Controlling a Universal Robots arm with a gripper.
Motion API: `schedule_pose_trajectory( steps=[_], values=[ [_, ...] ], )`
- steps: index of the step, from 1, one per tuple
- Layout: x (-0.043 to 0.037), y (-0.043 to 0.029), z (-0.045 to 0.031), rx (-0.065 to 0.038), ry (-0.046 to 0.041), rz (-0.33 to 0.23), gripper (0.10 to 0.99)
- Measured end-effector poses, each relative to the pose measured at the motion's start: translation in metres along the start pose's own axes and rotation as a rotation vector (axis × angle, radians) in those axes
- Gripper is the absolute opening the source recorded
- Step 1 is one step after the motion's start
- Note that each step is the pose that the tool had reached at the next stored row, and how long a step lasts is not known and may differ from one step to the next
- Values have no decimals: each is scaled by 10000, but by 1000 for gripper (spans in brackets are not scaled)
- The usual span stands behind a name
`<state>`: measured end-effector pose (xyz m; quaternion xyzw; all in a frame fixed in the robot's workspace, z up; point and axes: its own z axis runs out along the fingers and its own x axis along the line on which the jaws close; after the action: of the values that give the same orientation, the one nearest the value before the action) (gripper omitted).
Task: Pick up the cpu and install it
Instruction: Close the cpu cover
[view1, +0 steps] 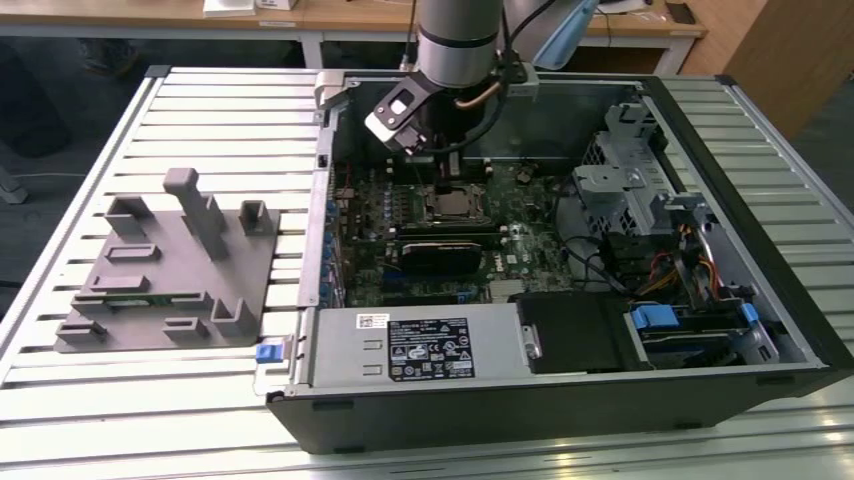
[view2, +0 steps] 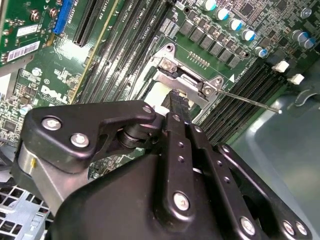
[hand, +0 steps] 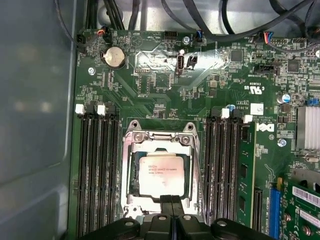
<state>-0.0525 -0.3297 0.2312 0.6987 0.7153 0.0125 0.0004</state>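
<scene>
The tool (hand: 172, 197), fingers closed together on nothing, hovers at the edge of the cpu (hand: 161, 175) lying in its socket (hand: 129, 150); the chip is probably light, stiff and fragile, best gripped by opposite edges.

The cpu (hand: 161, 174) has a pale silvery top with small dark print. The board (hand: 165, 95) is green, its slots (hand: 97, 170) black with white latches (hand: 79, 109). The gripper (hand: 172, 199) is black. The fixture (view1: 167, 270) is grey, and the table (view1: 214, 120) is pale and striped.
</scene>
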Motion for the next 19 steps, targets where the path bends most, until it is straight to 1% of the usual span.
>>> schedule_pose_trajectory(
  steps=[6,12,19],
  values=[
    [-1,-10,53,1,0,1,106],
    [0,-38,96,2,-1,0,106],
    [8,-48,150,2,0,1,106]
  ],
)
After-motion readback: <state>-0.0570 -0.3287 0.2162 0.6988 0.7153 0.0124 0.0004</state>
